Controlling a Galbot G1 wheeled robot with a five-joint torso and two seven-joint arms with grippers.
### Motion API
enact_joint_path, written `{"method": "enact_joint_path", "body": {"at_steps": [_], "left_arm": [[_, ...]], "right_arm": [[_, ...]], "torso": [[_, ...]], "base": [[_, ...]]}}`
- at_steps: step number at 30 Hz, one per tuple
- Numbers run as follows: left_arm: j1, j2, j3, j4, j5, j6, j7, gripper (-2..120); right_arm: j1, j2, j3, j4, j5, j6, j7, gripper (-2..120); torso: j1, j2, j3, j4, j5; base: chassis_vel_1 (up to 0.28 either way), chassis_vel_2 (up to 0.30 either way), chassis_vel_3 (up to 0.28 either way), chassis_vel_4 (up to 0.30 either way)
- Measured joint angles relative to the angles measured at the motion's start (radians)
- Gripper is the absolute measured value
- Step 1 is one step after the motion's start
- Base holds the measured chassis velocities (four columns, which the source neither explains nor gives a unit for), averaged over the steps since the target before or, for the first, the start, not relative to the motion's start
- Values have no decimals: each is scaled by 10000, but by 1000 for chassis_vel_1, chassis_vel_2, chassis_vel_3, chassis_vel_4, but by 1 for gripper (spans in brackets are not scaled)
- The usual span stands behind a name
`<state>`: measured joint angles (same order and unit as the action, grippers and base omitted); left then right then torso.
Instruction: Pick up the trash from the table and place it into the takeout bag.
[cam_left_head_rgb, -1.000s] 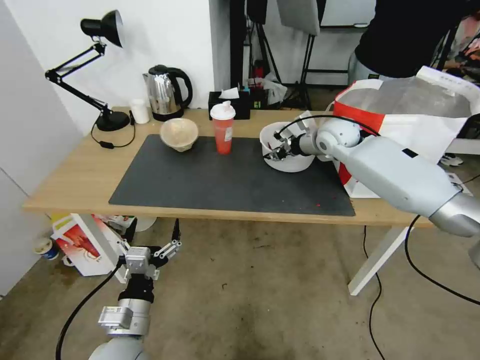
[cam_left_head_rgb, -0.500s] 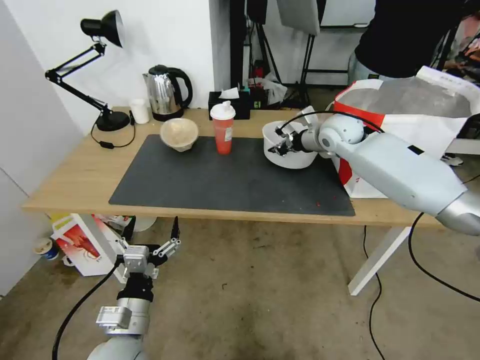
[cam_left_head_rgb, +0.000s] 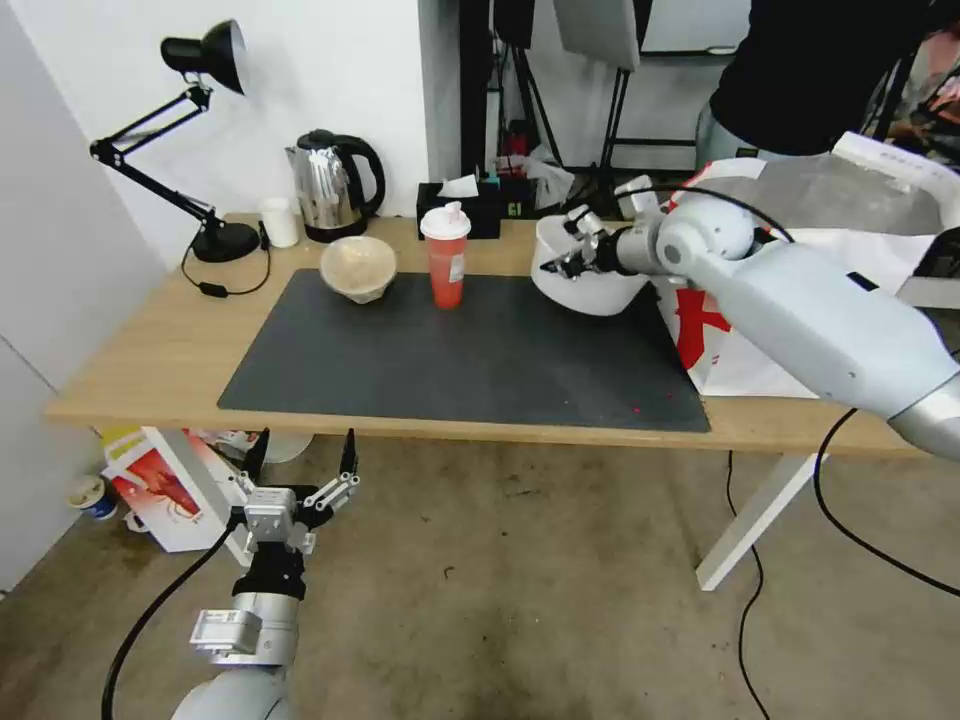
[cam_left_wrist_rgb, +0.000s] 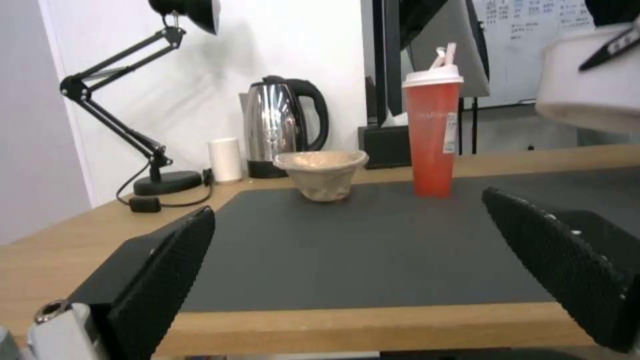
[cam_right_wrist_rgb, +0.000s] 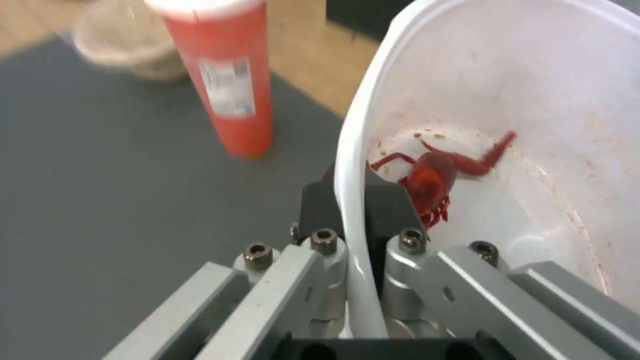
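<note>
My right gripper (cam_left_head_rgb: 565, 262) (cam_right_wrist_rgb: 350, 200) is shut on the rim of the white plastic bowl (cam_left_head_rgb: 590, 280) (cam_right_wrist_rgb: 533, 90), one finger inside and one outside. It holds the bowl tilted above the table (cam_left_head_rgb: 150, 350), beside the takeout bag (cam_left_head_rgb: 870, 195). Red scraps (cam_right_wrist_rgb: 433, 180) lie in the bowl. The red-orange cup (cam_left_head_rgb: 446, 258) (cam_left_wrist_rgb: 432, 135) and the beige pulp bowl (cam_left_head_rgb: 358, 267) (cam_left_wrist_rgb: 321, 172) stand at the back of the dark mat (cam_left_head_rgb: 450, 360). My left gripper (cam_left_head_rgb: 306, 445) (cam_left_wrist_rgb: 348, 205) is held open in front of the table's front edge, a little above the table top.
A black desk lamp (cam_left_head_rgb: 200, 60), a steel kettle (cam_left_head_rgb: 330, 185), a small white cup (cam_left_head_rgb: 280, 222) and a black tissue box (cam_left_head_rgb: 460, 205) line the table's far edge. A white carton (cam_left_head_rgb: 165, 490) and cables lie on the floor. A person stands behind the bag.
The right gripper has lifted the white bowl off the mat and carried it up and back toward the bag. The left arm has barely moved.
</note>
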<state>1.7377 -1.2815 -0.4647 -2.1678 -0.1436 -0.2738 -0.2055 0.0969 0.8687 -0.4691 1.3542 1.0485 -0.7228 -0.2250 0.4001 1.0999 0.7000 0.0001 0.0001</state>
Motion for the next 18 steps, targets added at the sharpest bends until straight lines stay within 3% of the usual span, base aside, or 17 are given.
{"method": "enact_joint_path", "body": {"at_steps": [10,18], "left_arm": [[-4,106,-53,-132,-90,0,-3,100],[69,103,-70,-258,-90,1,-12,100]], "right_arm": [[1006,-714,960,1014,1491,11,318,0],[1643,-788,837,1164,2092,17,452,0]], "torso": [[0,1,0,0,-2],[-3,1,-2,-1,-3]], "base": [[0,0,0,0],[0,0,0,0]]}}
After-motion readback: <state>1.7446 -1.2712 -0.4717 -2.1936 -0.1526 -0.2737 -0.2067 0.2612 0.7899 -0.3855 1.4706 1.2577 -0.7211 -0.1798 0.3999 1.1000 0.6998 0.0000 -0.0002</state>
